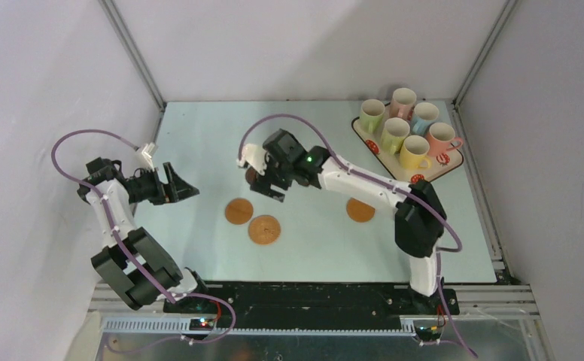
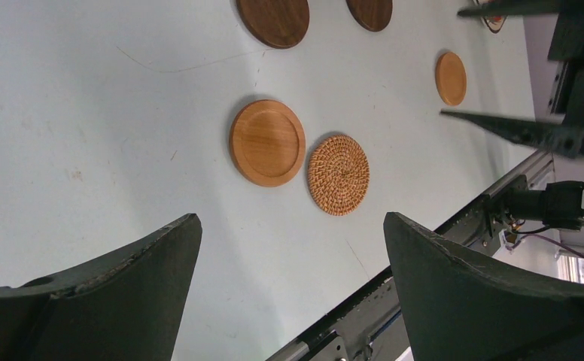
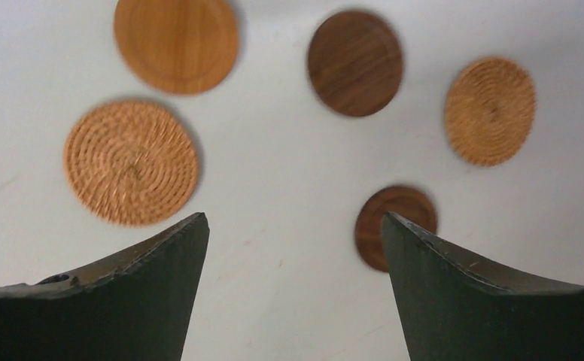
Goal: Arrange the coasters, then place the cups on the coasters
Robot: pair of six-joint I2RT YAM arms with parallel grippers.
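Note:
In the top view, three orange-tan coasters lie mid-table: one [image 1: 238, 210], one [image 1: 264, 229] and one [image 1: 360, 210]. My right gripper [image 1: 269, 186] hovers above the table just behind them, open and empty. Its wrist view shows a smooth tan coaster [image 3: 175, 41], two woven ones [image 3: 131, 162] [image 3: 490, 110] and two dark brown ones [image 3: 355, 62] [image 3: 390, 218], the nearer partly behind the right finger. My left gripper [image 1: 187, 189] hangs open and empty at the left. Its view shows the tan coaster [image 2: 267, 143] beside the woven coaster [image 2: 338, 174]. Several cups [image 1: 394, 135] stand on the tray.
The cream strawberry-print tray [image 1: 451, 162] sits at the back right corner, close to the right wall. White walls enclose the table on three sides. The black base rail [image 1: 311, 295] runs along the near edge.

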